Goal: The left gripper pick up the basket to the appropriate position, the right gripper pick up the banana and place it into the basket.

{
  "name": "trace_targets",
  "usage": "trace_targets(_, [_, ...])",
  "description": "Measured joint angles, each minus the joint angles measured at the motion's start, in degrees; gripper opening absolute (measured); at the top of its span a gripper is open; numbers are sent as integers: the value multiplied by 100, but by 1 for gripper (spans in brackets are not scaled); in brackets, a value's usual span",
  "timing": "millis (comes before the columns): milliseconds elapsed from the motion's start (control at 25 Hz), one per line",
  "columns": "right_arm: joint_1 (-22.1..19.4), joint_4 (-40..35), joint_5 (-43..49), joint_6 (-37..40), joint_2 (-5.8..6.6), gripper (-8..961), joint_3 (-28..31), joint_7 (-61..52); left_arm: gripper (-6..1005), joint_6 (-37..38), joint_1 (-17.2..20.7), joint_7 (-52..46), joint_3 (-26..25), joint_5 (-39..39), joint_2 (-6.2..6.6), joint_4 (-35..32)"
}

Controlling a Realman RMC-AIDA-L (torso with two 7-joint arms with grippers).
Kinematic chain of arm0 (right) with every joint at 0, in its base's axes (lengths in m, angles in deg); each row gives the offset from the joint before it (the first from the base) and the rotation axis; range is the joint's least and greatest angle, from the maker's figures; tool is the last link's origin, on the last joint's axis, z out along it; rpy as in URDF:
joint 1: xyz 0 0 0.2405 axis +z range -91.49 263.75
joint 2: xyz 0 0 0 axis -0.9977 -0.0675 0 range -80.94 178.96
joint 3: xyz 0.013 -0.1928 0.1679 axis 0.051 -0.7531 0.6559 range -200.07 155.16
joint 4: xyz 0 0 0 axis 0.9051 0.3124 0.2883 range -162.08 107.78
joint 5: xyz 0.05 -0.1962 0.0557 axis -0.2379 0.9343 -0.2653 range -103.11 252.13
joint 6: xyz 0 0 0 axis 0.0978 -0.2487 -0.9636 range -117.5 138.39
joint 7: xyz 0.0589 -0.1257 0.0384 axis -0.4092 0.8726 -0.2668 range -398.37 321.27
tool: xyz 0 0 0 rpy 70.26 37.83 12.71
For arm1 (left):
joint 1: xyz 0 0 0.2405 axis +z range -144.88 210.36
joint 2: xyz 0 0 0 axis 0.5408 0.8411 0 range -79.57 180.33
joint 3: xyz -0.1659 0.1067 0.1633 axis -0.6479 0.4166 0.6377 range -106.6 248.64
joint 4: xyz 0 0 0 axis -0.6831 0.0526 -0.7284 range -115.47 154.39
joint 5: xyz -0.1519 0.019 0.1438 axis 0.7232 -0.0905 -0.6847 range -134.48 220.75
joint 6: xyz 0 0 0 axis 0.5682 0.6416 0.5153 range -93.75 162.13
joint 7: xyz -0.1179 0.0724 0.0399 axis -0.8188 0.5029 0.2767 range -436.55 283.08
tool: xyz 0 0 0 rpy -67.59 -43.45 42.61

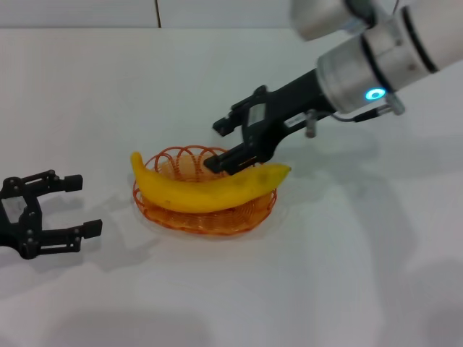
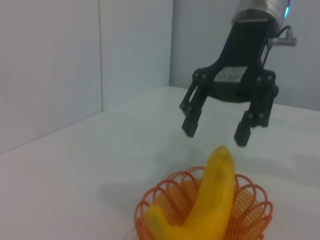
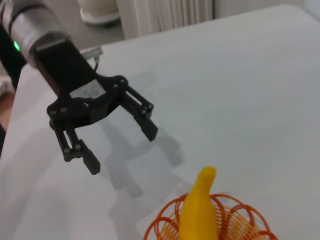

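The yellow banana [image 1: 210, 188] lies across the orange wire basket [image 1: 184, 160] in the middle of the table, its ends reaching past the rim. My right gripper [image 1: 217, 144] hovers just above the banana's far side, open and empty. The left wrist view shows it [image 2: 215, 132] open above the banana [image 2: 215, 200] and the basket [image 2: 255, 210]. My left gripper [image 1: 83, 206] hovers low at the table's left, open and empty, apart from the basket. The right wrist view shows it [image 3: 121, 149] beyond the banana [image 3: 197, 210] and the basket [image 3: 240, 215].
The white table [image 1: 362, 253] stretches around the basket on all sides. A pale wall [image 1: 87, 11] runs along the far edge.
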Motion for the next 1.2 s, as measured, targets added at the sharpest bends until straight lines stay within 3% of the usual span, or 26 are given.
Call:
trace_targets(480, [-993,-64,-26,1172,-7,706,2391,1109,878,0,5,0,-18,3,15,0])
trace_targets(760, [-1316,348,-200,1398,3,706,3039,1962,877,-9,24,-23,-18,1,28,0])
trace_targets(1000, [-1883,851,-247,1669,6,706,3462,3494,878,-10,53,-26,-18,-48,32,0])
trace_targets(1200, [-2208,1941,-257,1306,-15,706,4087,5683,877,-10,104,-1,-18,-34,33,0])
